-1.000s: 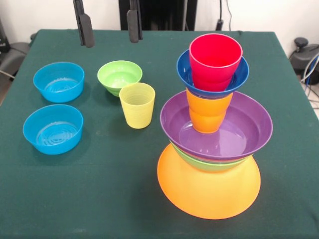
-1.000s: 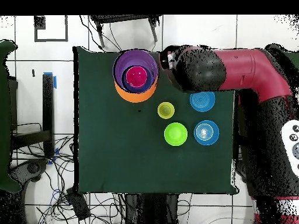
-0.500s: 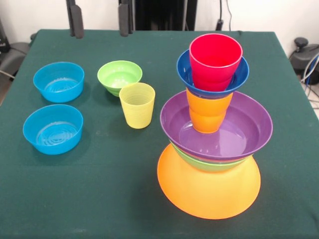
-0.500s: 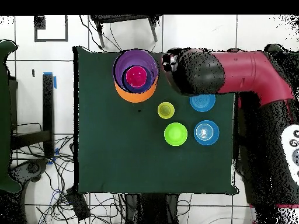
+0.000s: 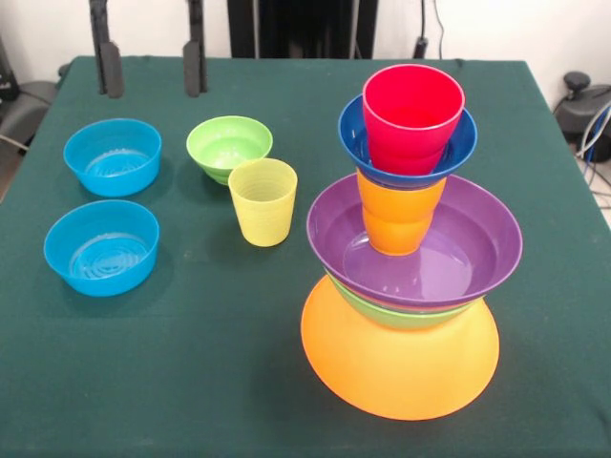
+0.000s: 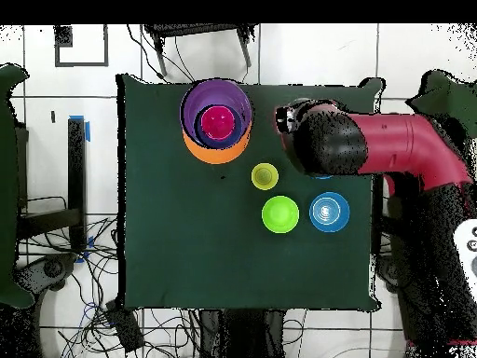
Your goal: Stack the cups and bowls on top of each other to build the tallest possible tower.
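The tower (image 5: 406,258) stands at the right: an upturned huge orange bowl (image 5: 401,367), a green bowl (image 5: 401,313), a purple bowl (image 5: 449,258), an orange cup (image 5: 399,215), a dark blue bowl (image 5: 355,141) and a red cup (image 5: 412,110) on top. From above the tower (image 6: 217,121) shows its red centre. Loose on the cloth are a yellow cup (image 5: 263,200), a small green bowl (image 5: 229,146) and two light blue bowls (image 5: 113,156) (image 5: 101,246). My gripper (image 5: 150,72) hangs open and empty high above the table's left half.
The green tablecloth (image 5: 191,363) covers the whole table. In the overhead view the red arm (image 6: 391,158) reaches in from the right and covers one light blue bowl; the yellow cup (image 6: 265,175), green bowl (image 6: 279,213) and other light blue bowl (image 6: 329,212) show.
My gripper has slid left in the front view and now hangs over the table's left half. It stays open. The cups, bowls and tower have not moved.
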Controlling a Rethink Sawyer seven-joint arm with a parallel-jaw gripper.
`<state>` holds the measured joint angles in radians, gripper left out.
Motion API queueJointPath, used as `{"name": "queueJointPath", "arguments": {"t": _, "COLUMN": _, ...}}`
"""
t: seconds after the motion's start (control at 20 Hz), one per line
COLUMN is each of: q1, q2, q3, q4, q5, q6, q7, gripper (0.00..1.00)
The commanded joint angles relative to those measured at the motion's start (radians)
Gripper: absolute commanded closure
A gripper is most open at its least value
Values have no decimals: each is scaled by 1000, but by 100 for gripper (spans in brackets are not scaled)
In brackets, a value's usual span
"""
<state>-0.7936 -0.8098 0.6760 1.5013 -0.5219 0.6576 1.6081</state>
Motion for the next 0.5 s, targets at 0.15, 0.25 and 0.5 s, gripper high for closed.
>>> {"name": "queueJointPath", "arguments": {"t": 0.15, "q1": -50, "q2": 79, "q3": -95, "q4": 206, "q5": -56, "q6": -143, "q7": 58, "gripper": 0}}
{"name": "queueJointPath", "arguments": {"t": 0.25, "q1": -65, "q2": 71, "q3": -94, "q4": 238, "q5": -50, "q6": -157, "q7": 53, "gripper": 0}}
{"name": "queueJointPath", "arguments": {"t": 0.5, "q1": -75, "q2": 37, "q3": -112, "q4": 320, "q5": -60, "q6": -190, "q7": 61, "gripper": 0}}
